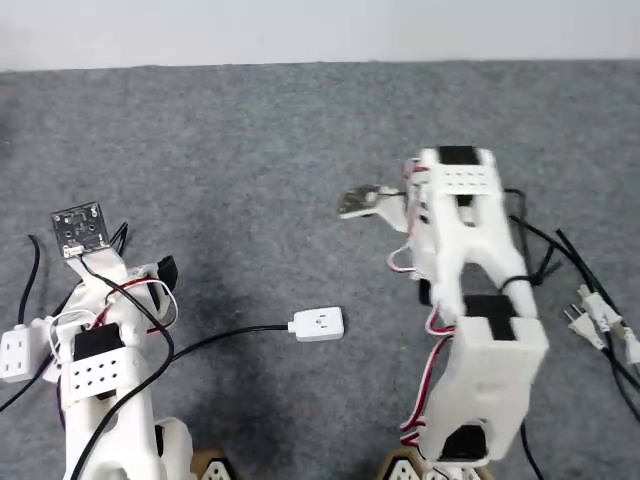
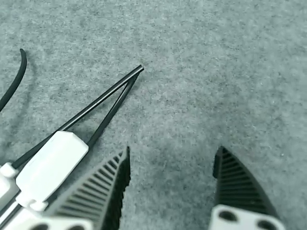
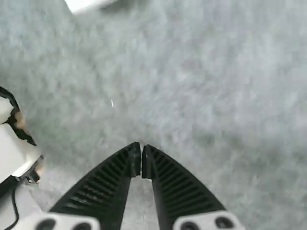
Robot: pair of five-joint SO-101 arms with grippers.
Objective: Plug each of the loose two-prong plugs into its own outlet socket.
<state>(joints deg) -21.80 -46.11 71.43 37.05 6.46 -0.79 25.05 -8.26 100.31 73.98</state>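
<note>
Kind of place: a robotics lab or maker's test bench.
Machines: two small arms of white, printed-looking plastic, the left arm and the right arm, stand side by side at the near edge.
Wiring: red and white servo leads run uncovered along the right arm, and thin black cables trail loose over the surface.
Electronics: a small bare circuit board sits uncased at the left arm's wrist.
Work surface: a grey felt-like tabletop, plain and unmarked.
Backdrop: a blank pale wall along the far edge.
Test pieces: a white outlet socket on a black cord lies between the arms, and white two-prong plugs lie beside the right arm.
</note>
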